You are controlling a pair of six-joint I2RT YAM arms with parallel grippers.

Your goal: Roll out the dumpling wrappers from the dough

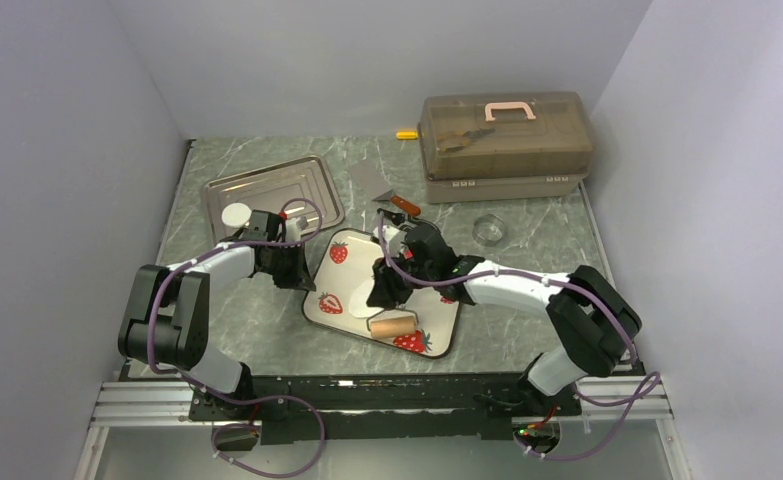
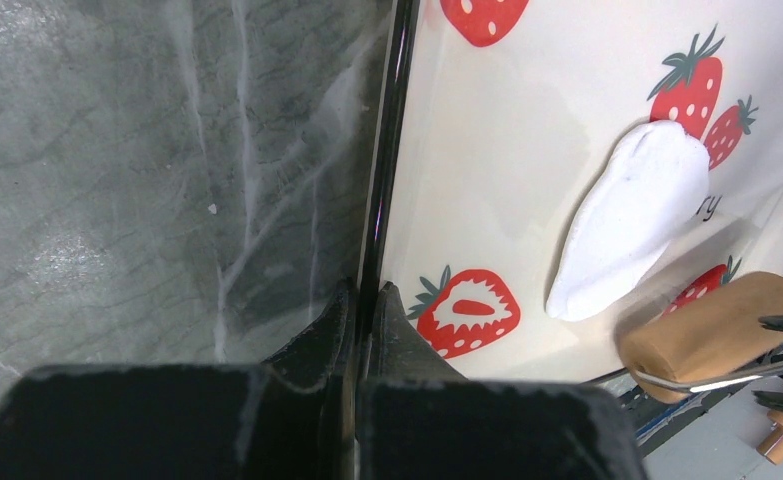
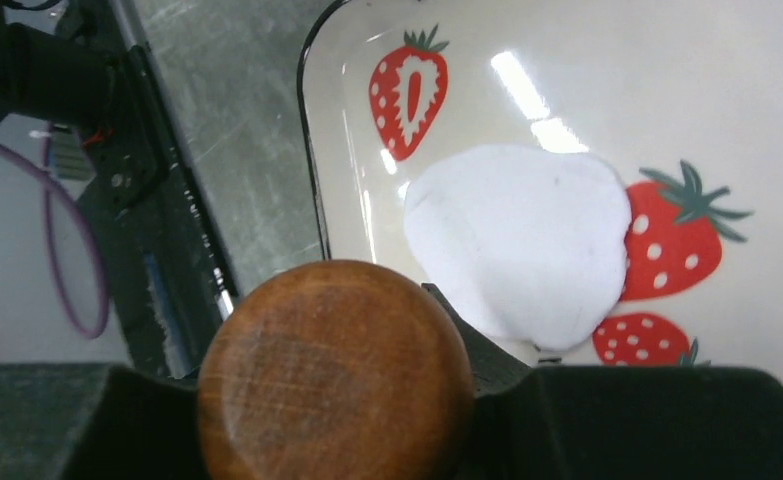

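Pale lavender walls (image 1: 367, 60) close in a grey-green marbled table (image 1: 267, 335). The two arms reach in from its near edge and meet over the middle.

The left arm (image 1: 217, 265) comes in from the left. The left jaws are pressed together, and in the left wrist view the black left rim of the strawberry plate (image 1: 355, 285) runs straight in between their tips, so they appear to pinch that rim.

The right arm (image 1: 512, 285) comes in from the right. The right jaws are part-way closed around the wooden roller (image 3: 335, 375), whose round end fills the gap between them in the right wrist view. The roller lies low over the near part of the plate.

A brown see-through toolbox (image 1: 505, 135) with a pink handle stands at the far right. A metal tray (image 1: 287, 185) lies at the far left.

The dough (image 3: 517, 240) is a flattened white patch on the plate, just beyond the roller, partly covering a printed strawberry. One dumpling wrapper (image 1: 236, 214), a small white disc, lies in the near left corner of the metal tray.

A small clear glass dish (image 1: 489, 230) sits in front of the toolbox. A scraper (image 1: 399, 203) lies just beyond the plate. A small yellow thing (image 1: 406, 134), too small to make out, lies left of the toolbox.
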